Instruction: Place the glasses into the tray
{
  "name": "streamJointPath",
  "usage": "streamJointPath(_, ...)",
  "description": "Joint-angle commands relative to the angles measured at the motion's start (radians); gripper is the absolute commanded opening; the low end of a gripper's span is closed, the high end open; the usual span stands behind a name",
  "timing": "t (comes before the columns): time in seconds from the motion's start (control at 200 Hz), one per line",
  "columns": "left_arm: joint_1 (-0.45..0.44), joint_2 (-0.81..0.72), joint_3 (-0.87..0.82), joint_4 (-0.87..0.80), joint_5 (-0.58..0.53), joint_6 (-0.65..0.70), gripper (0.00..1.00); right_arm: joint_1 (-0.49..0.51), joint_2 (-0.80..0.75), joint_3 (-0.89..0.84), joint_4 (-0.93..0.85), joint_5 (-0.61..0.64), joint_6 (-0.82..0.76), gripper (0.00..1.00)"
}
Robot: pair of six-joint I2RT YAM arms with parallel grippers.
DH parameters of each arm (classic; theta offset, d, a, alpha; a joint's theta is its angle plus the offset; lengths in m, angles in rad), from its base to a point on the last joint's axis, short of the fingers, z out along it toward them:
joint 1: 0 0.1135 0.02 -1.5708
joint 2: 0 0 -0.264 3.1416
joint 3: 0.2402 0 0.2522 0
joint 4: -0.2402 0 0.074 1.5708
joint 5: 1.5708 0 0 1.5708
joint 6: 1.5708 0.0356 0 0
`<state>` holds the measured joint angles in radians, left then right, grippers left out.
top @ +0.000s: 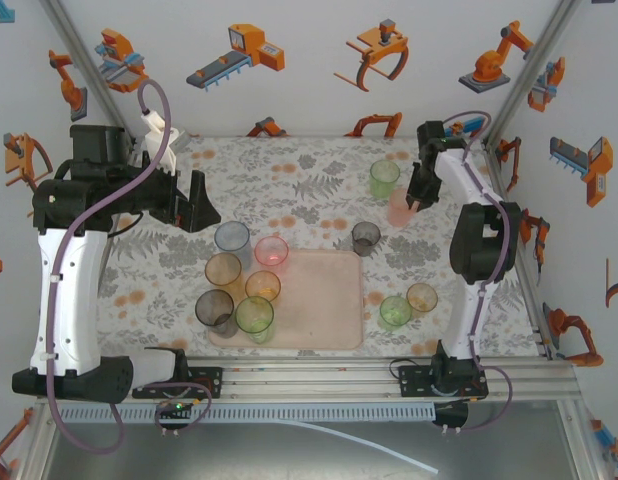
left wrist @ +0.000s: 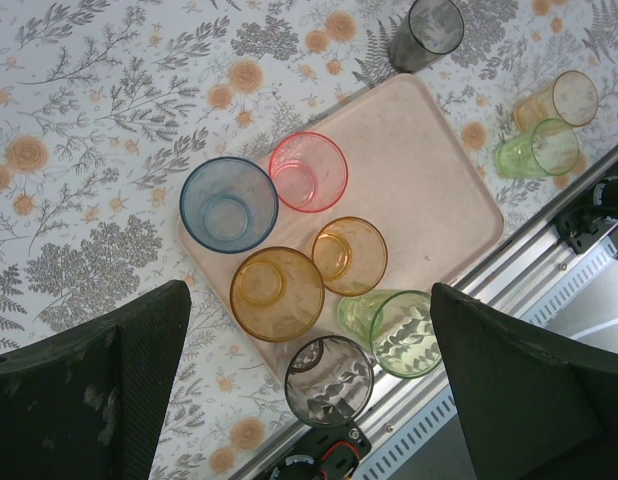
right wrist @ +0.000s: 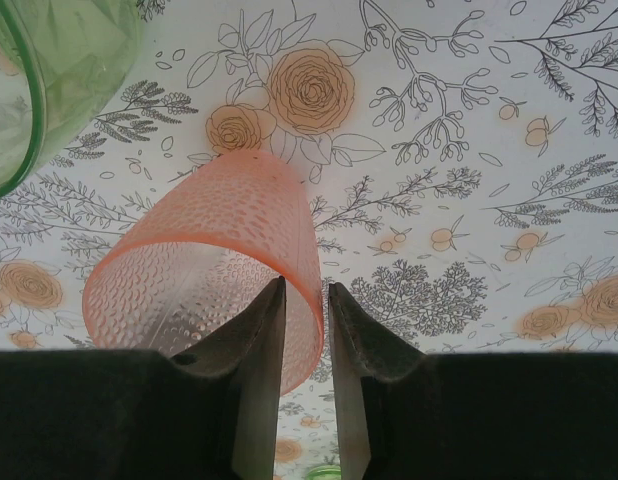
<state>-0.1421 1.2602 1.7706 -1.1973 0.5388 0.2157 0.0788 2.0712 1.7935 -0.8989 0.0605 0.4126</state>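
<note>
The pale pink tray (top: 329,300) lies at the table's near middle. Several glasses stand on its left half: blue-grey (top: 232,240), pink (top: 271,251), two orange (top: 223,270), grey (top: 215,310) and green (top: 255,317). My right gripper (top: 421,200) is at the far right, over a pink-orange glass (top: 399,208). In the right wrist view this glass (right wrist: 199,290) has its wall between my narrowly open right gripper (right wrist: 307,290) fingers, one inside the rim, one outside. My left gripper (top: 199,205) hangs wide open and holds nothing, above the cloth beyond the tray's far left corner.
On the flowered cloth off the tray stand a green glass (top: 384,178) at the far right, a dark grey one (top: 366,238) by the tray's far right corner, and a green (top: 394,312) and an orange one (top: 422,298) to its right. The metal rail (top: 319,378) borders the near edge.
</note>
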Motion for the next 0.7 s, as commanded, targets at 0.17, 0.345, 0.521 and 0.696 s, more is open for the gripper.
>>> streamJointPath(0.17, 0.001, -0.005, -0.009, -0.015, 0.0, 0.019, 0.97, -0.008, 0.014, -0.018, 0.003, 0.021, -0.032, 0.22)
streamJointPath(0.345, 0.002, -0.01, -0.007, -0.015, 0.001, 0.018, 0.97, -0.008, 0.011, -0.019, -0.001, 0.022, -0.038, 0.17)
streamJointPath(0.521, 0.002, -0.012, -0.007, -0.015, 0.002, 0.017, 0.97, -0.008, 0.006, -0.019, -0.006, 0.025, -0.043, 0.12)
streamJointPath(0.696, 0.001, -0.012, -0.005, -0.015, 0.003, 0.018, 0.97, -0.008, -0.003, -0.016, -0.01, 0.025, -0.046, 0.09)
